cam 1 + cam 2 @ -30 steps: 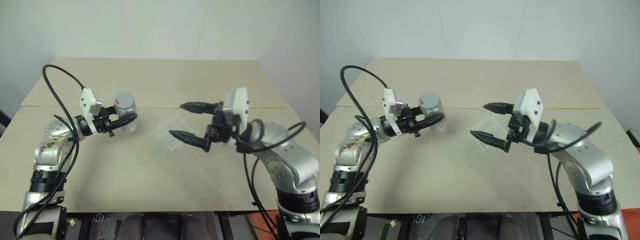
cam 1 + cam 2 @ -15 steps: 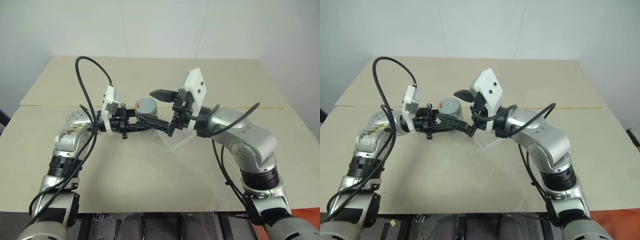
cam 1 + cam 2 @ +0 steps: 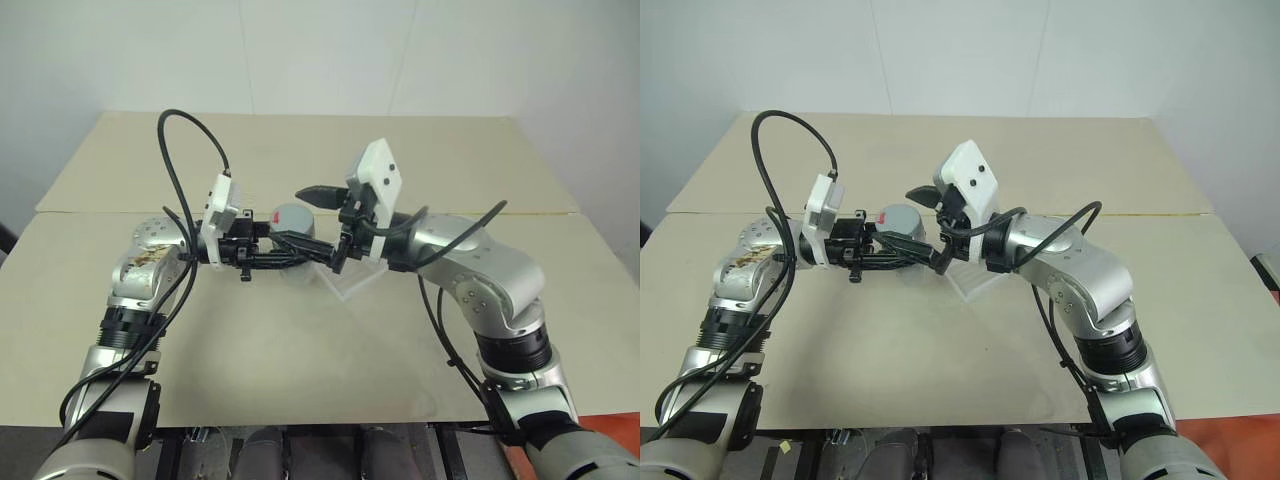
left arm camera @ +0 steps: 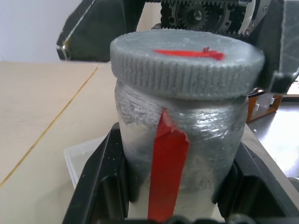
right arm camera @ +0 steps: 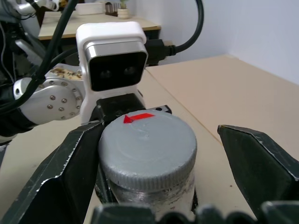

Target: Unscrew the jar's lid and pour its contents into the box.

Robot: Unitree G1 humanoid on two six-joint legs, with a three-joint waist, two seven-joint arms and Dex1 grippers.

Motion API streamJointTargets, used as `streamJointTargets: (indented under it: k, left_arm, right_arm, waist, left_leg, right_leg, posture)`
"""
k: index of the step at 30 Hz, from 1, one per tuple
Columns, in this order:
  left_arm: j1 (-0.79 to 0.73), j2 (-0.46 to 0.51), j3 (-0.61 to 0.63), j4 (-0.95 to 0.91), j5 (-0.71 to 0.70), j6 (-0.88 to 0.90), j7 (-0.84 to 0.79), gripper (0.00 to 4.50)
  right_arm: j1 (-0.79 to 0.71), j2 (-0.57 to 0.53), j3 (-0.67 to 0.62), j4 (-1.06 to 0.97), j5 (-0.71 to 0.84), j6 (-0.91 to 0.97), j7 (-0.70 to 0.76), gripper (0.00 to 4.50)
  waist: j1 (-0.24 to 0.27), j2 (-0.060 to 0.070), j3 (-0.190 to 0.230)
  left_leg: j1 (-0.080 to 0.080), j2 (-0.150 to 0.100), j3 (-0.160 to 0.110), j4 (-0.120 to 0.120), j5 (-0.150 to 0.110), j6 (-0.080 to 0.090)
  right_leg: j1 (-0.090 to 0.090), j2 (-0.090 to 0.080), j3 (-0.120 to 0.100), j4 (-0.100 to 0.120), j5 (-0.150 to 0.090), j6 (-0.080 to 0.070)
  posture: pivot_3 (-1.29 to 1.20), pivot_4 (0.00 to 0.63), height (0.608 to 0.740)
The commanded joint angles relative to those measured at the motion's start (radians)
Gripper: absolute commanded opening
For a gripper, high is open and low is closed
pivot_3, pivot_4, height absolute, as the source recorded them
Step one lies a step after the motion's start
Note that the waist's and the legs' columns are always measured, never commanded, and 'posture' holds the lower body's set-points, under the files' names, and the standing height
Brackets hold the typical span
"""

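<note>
Two tools: both meet over the middle of the beige tabletop [image 3: 300,370], reaching in from opposite sides.
Left tool [image 3: 285,257]: clamped tight on the jar, one black finger on each side of its body, pointing level toward the right arm.
Jar [image 4: 180,154]: upright, held above the tabletop; silvery-grey, with a red stripe running up its side.
Lid [image 5: 147,149]: grey, ribbed round the edge, screwed on top of the jar, with a small red mark on its flat top.
Right tool [image 5: 154,154]: spread wide, its two black fingers [image 5: 67,172] standing either side of the lid; one finger is at the lid's edge, the other well clear of it. Whether the near finger touches the lid cannot be told.
Box [image 3: 352,281]: clear plastic tray lying on the tabletop, below and just beside the jar, under the right tool.
Contents: hidden inside the closed jar.
Left wrist camera [image 5: 112,58]: white housing with two dark lenses, just behind the jar as seen from the right wrist.
</note>
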Motion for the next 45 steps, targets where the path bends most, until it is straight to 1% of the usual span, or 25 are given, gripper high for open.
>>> streamJointTargets:
  k: [1,3,5,12,15,18,19,27,30,35,40,42,45]
  left_arm:
    - [-0.021,-0.001,0.008,-0.010,-0.004,-0.020,-0.013,1.91]
    - [-0.018,-0.001,0.008,-0.010,-0.003,-0.022,-0.014,1.91]
    - [-0.016,0.000,0.008,-0.009,-0.003,-0.022,-0.016,1.91]
    - [-0.007,0.006,0.007,-0.015,-0.001,-0.022,-0.025,1.91]
    - [-0.004,0.007,0.007,-0.016,0.002,-0.024,-0.027,1.91]
    - [-0.001,0.008,0.005,-0.018,0.004,-0.026,-0.030,1.91]
    - [-0.001,0.008,0.004,-0.018,0.004,-0.026,-0.030,1.91]
    - [0.003,0.015,-0.001,-0.022,0.001,-0.025,-0.050,1.91]
    - [0.003,0.022,-0.003,-0.023,-0.008,-0.028,-0.081,1.91]
    - [-0.001,0.047,-0.007,-0.035,-0.046,-0.020,-0.170,1.91]
    - [0.021,0.117,-0.056,-0.100,-0.139,-0.005,-0.180,1.91]
    - [0.027,0.131,-0.062,-0.117,-0.154,-0.006,-0.180,1.91]
    - [0.035,0.137,-0.050,-0.132,-0.162,0.003,-0.180,1.91]
  right_arm:
    - [-0.033,0.003,-0.022,-0.011,0.003,-0.028,0.026,4.50]
    - [-0.035,0.005,-0.022,-0.008,0.001,-0.032,0.034,4.50]
    - [-0.036,0.006,-0.020,-0.006,-0.005,-0.037,0.040,4.50]
    - [-0.041,0.012,-0.021,-0.009,-0.009,-0.045,0.054,4.50]
    - [-0.041,0.016,-0.020,-0.008,-0.011,-0.050,0.059,3.93]
    - [-0.042,0.019,-0.020,-0.007,-0.018,-0.055,0.064,2.92]
    - [-0.042,0.021,-0.020,-0.007,-0.019,-0.056,0.065,2.76]
    - [-0.037,0.021,-0.021,0.004,-0.026,-0.083,0.105,2.76]
    - [-0.033,0.017,-0.032,0.044,0.013,-0.145,0.226,2.76]
    - [-0.082,-0.015,-0.029,0.214,0.094,-0.263,0.624,2.76]
    - [-0.182,0.016,-0.025,0.424,0.132,-0.306,0.921,2.76]
    - [-0.211,0.030,-0.019,0.488,0.116,-0.328,0.986,2.76]
    - [-0.236,0.041,0.000,0.546,0.117,-0.356,1.014,2.76]
  waist:
    - [-0.001,0.000,0.000]
    - [-0.003,0.000,0.000]
    - [-0.003,0.000,0.000]
    - [-0.004,0.000,0.000]
    - [-0.004,0.000,0.000]
    - [-0.005,0.000,0.000]
    - [-0.005,0.000,0.000]
    - [-0.005,0.000,0.000]
    - [-0.006,0.000,0.000]
    - [-0.008,0.000,0.000]
    - [-0.016,0.000,0.000]
    - [-0.016,0.001,0.000]
    - [-0.014,0.001,0.000]
  left_leg:
    - [-0.001,0.000,0.000,0.000,0.000,0.000]
    - [-0.003,0.000,0.000,0.001,0.000,-0.001]
    - [-0.004,0.000,0.000,0.001,0.003,-0.005]
    - [-0.004,0.000,-0.001,0.001,0.003,-0.004]
    - [-0.004,0.000,-0.001,0.001,0.003,-0.004]
    - [-0.004,0.000,-0.001,0.001,0.003,-0.005]
    - [-0.004,0.000,-0.001,0.001,0.003,-0.005]
    - [-0.004,0.000,-0.001,0.001,0.003,-0.005]
    - [-0.004,0.000,-0.001,0.001,0.003,-0.005]
    - [-0.004,0.000,-0.001,0.002,0.003,-0.004]
    - [-0.004,0.001,-0.002,0.001,0.003,-0.004]
    - [-0.004,0.001,-0.001,0.001,0.003,-0.004]
    - [-0.004,0.001,-0.002,0.001,0.003,-0.005]
  right_leg:
    - [-0.001,0.000,0.000,0.000,0.000,0.000]
    - [-0.003,0.000,0.000,0.001,0.000,0.000]
    - [-0.003,0.000,0.000,0.000,0.000,0.000]
    - [-0.004,0.000,-0.001,0.000,0.000,0.000]
    - [-0.004,0.000,-0.001,0.000,0.000,0.000]
    - [-0.004,0.000,-0.001,0.000,0.000,0.000]
    - [-0.004,0.000,-0.001,0.000,0.000,0.000]
    - [-0.004,0.000,-0.001,0.000,0.000,0.000]
    - [-0.003,0.000,-0.001,0.000,0.000,0.000]
    - [-0.003,0.000,-0.001,0.000,0.000,0.000]
    - [-0.003,0.002,0.000,0.001,0.000,0.000]
    - [-0.004,0.002,0.000,0.001,0.000,0.000]
    - [-0.004,0.002,0.000,0.001,0.000,0.000]
  posture:
    - [0.00,0.150,0.740]
    - [0.00,0.150,0.740]
    - [0.00,0.150,0.740]
    - [0.00,0.150,0.740]
    - [0.00,0.150,0.740]
    - [0.00,0.150,0.740]
    - [0.00,0.150,0.740]
    - [0.00,0.150,0.740]
    - [0.00,0.150,0.740]
    - [0.00,0.150,0.740]
    - [0.00,0.150,0.740]
    - [0.00,0.150,0.740]
    - [0.00,0.150,0.740]
